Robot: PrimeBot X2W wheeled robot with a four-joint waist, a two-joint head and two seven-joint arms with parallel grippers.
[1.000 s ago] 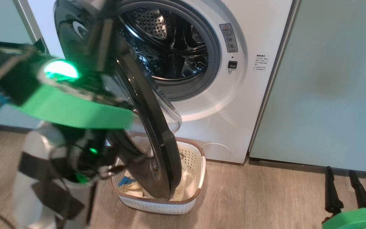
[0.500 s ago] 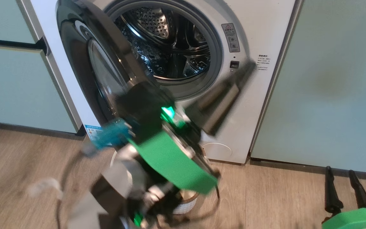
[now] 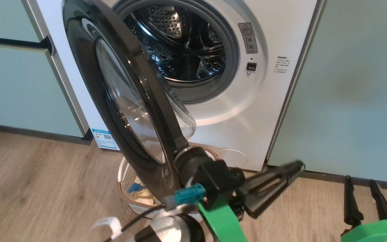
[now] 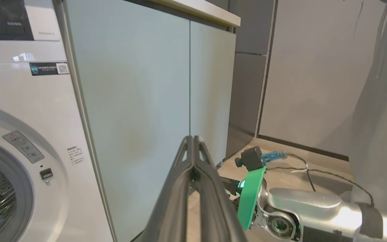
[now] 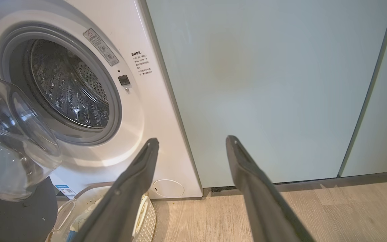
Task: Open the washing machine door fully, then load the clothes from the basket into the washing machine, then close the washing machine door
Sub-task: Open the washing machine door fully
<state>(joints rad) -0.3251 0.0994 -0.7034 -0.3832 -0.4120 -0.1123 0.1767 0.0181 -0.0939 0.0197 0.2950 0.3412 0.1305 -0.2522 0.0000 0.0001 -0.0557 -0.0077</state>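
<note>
While the washing machine door (image 3: 123, 101) hangs half open over the basket (image 3: 125, 178), the closed left gripper (image 3: 298, 165) should push it wide; the right gripper (image 3: 359, 180) stands with jaws apart.

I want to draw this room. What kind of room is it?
Probably a home laundry corner: a white washing machine with its round door open, a basket of clothes in front, and pale green cabinets beside it.

Left pincer (image 4: 192, 138), fingers pressed together, pointing at the pale green cabinet (image 4: 139, 84). The washing machine (image 4: 29, 101) stands to the cabinet's left; the green-banded right arm (image 4: 314, 205) lies low over the wooden floor (image 4: 291, 179).
</note>
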